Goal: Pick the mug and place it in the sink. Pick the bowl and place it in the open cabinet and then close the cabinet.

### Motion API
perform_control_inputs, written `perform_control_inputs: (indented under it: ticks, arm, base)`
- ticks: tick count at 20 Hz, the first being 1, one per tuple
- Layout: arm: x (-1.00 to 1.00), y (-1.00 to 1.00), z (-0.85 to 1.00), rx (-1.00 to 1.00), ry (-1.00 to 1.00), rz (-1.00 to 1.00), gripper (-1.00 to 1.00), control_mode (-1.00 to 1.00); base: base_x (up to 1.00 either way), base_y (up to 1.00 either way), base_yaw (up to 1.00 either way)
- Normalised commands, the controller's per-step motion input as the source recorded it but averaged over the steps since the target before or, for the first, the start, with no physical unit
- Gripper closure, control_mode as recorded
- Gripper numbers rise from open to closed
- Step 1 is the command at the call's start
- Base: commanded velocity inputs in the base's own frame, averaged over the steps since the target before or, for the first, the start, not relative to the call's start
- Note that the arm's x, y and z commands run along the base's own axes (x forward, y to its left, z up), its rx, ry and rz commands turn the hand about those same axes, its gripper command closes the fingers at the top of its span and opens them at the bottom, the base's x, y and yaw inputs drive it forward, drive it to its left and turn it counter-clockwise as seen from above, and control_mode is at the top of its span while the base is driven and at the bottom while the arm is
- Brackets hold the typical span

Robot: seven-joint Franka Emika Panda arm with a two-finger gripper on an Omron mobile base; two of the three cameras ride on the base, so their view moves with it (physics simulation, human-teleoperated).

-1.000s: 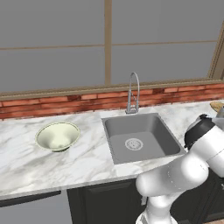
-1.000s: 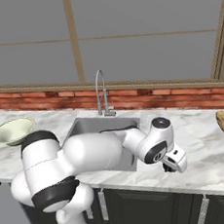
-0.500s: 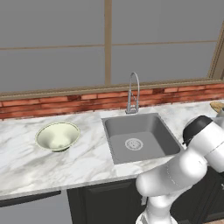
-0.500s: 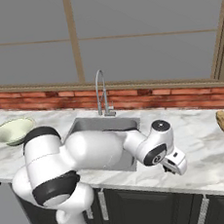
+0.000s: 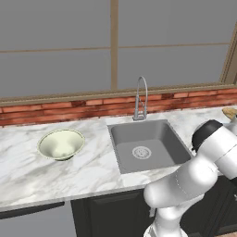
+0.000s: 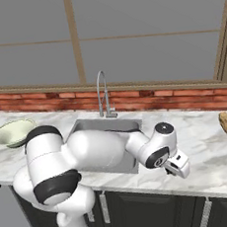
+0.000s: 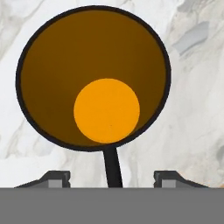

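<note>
Step in hand: the mug pick, by my read; the sink drop and the bowl-to-cabinet job are not yet done.
Mug: a dark-rimmed brown mug with an orange floor, seen straight down its mouth in the hand view, upper centre of frame, thin black handle running down toward the bottom edge, standing on the white marble tabletop.
End effector: the dark two-finger end effector sits low in the hand view, tips either side of the handle and apart from each other; spread partway, nothing visibly pinched. In the right base view it hangs at lower right, over the tabletop's front edge.
How to do it well: close squarely on the handle or one wall, centred, so the mug doesn't twist; lift straight before swinging.
Sink: grey rectangular steel basin with chrome gooseneck faucet, centre of the left base view.
Bowl: wide pale cream bowl, left of frame, well apart from the sink.
Risk: an off-centre pinch could tip the mug.
</note>
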Motion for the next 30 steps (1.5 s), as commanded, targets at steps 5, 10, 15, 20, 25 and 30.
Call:
perform_control_inputs:
  ticks: [5, 10, 15, 20, 25, 30]
  arm:
    - [0.0, 0.0, 0.0, 0.0, 0.0, 0.0, 1.0, -1.0]
    - [0.0, 0.0, 0.0, 0.0, 0.04, 0.0, 1.0, -1.0]
    - [0.0, 0.0, 0.0, 0.0, 0.03, 0.02, 1.0, -1.0]
    - [0.0, 0.02, 0.06, 0.0, -0.03, 0.08, 1.0, -1.0]
    - [0.0, 0.24, 0.42, 0.0, -0.01, 0.11, 1.0, -1.0]
    - [0.01, 0.54, 0.32, 0.0, 0.01, 0.13, 1.0, -1.0]
  base:
    - [0.0, 0.0, 0.0]
    - [0.0, 0.0, 0.0]
    - [0.0, 0.0, 0.0]
    - [0.0, 0.0, 0.0]
    - [0.0, 0.0, 0.0]
    - [0.0, 0.0, 0.0]
